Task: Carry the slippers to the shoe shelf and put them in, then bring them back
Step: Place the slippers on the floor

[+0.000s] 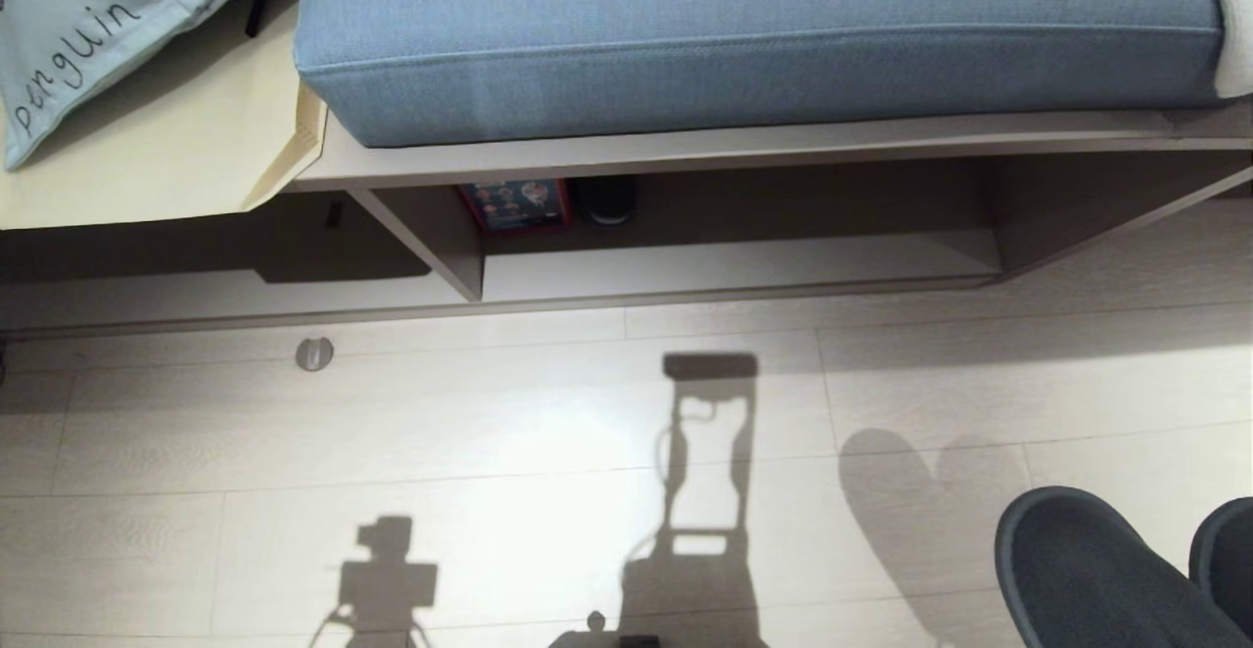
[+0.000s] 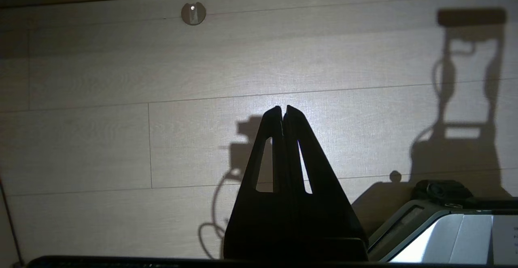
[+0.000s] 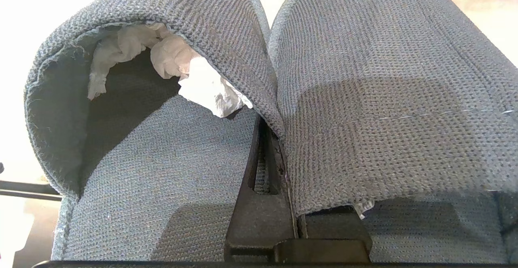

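Observation:
The two dark charcoal slippers hang toe-forward over the floor at the lower right of the head view, throwing a shadow on the boards. In the right wrist view my right gripper is shut on the slippers, pinching their inner upper edges together with one finger inside each. White paper stuffing shows inside one slipper. The shoe shelf, a low taupe cubby with a pale base board and a divider, lies ahead under a bench. My left gripper is shut and empty above the floor.
A blue cushion covers the bench top, and a pale pillow lies at the far left. A red box and a dark round object sit at the back of the shelf. A round metal floor fitting is ahead on the left.

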`<state>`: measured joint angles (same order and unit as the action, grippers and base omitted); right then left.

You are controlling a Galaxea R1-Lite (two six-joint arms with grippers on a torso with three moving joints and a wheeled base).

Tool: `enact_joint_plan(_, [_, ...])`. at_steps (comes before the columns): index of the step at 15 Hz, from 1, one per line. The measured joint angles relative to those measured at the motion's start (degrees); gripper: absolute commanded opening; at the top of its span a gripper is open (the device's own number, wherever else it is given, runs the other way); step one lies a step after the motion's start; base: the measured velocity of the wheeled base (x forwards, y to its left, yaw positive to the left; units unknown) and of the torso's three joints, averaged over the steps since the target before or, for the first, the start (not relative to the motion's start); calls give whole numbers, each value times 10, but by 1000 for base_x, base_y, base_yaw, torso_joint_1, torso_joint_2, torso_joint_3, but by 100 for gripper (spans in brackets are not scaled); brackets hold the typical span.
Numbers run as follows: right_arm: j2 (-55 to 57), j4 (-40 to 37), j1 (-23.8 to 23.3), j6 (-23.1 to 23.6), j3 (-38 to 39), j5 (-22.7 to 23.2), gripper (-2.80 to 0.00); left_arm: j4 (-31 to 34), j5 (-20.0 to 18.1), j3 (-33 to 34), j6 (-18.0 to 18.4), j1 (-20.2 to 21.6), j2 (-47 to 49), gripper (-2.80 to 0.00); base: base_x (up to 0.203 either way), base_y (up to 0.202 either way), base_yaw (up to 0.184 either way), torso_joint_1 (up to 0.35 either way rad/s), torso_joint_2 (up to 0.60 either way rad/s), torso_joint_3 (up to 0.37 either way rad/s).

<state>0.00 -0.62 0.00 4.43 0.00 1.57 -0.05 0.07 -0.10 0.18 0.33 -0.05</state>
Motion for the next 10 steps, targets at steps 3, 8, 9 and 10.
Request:
enact_joint_plan(3, [0,0,0,0,0,0,-280,0,0,0,0,0,0,-280,0,0,0,4,-2,197])
enact_joint_plan(8, [0,0,0,0,0,0,-280,0,0,0,0,0,0,-280,0,0,0,1,-1,200])
enact_joint_plan(9, [0,0,0,0,0,0,-280,0,0,0,0,0,0,-280,0,0,0,-1,2,203])
enact_joint_plan(10, [0,0,0,0,0,0,-280,0,0,0,0,0,0,-280,0,0,0,2,4,207])
